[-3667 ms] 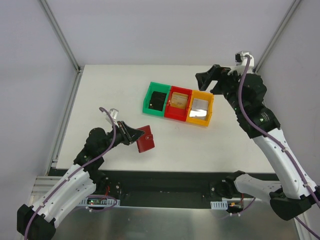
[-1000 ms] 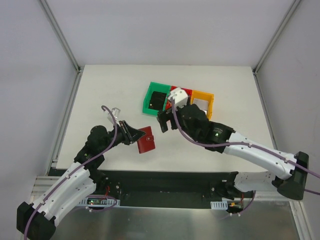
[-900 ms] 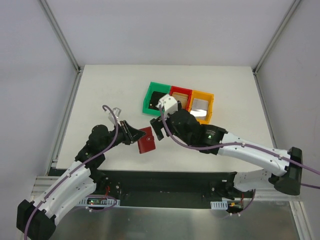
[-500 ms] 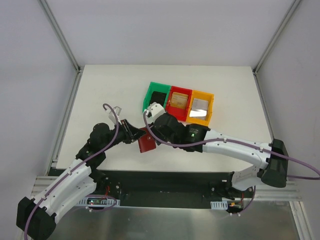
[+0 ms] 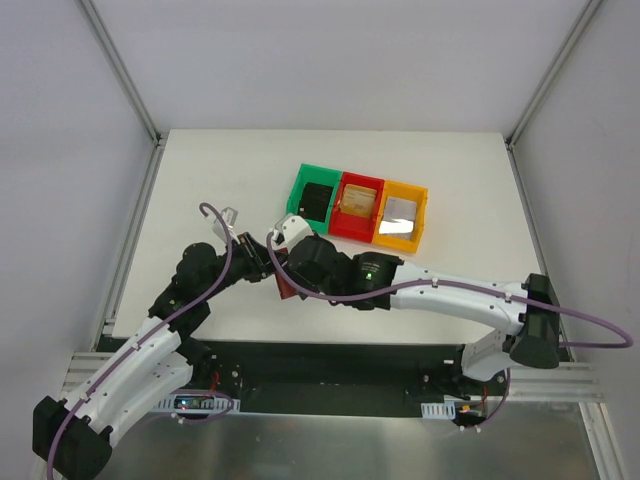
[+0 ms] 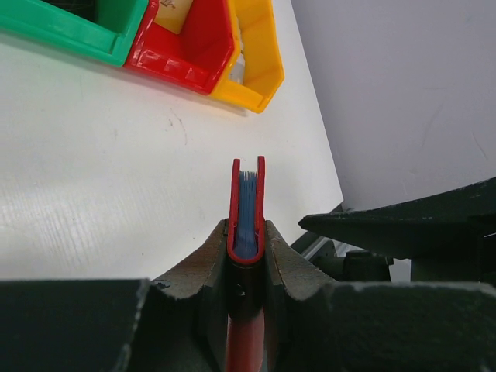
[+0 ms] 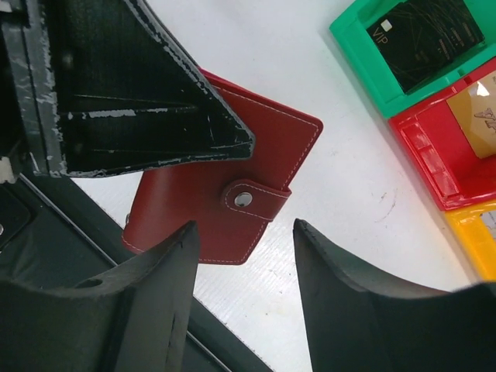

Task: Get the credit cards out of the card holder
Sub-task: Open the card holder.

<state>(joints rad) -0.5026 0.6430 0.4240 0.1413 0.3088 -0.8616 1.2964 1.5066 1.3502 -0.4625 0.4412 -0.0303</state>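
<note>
My left gripper [image 6: 246,232] is shut on the spine of the red card holder [image 6: 246,213], which is closed, with blue-grey pockets edge-on. In the right wrist view the card holder [image 7: 232,198] shows its red tab [image 7: 256,198] snapped shut, held above the table. My right gripper [image 7: 244,240] is open, its jaws either side of the holder's free corner, not touching. In the top view the holder [image 5: 284,286] is mostly hidden under the right arm [image 5: 330,268]. A black card [image 7: 422,39] lies in the green bin, a tan-gold card [image 7: 477,120] in the red bin, a silvery card [image 5: 401,209] in the orange bin.
Green bin [image 5: 303,190], red bin [image 5: 352,228] and orange bin [image 5: 398,240] stand in a row at the middle of the white table [image 5: 200,180]. The table's near edge [image 7: 232,341] lies just below the card holder.
My right arm has swung from the bins at the back down and left to the card holder, its open jaws now beside it. The left gripper keeps hold of the holder.
</note>
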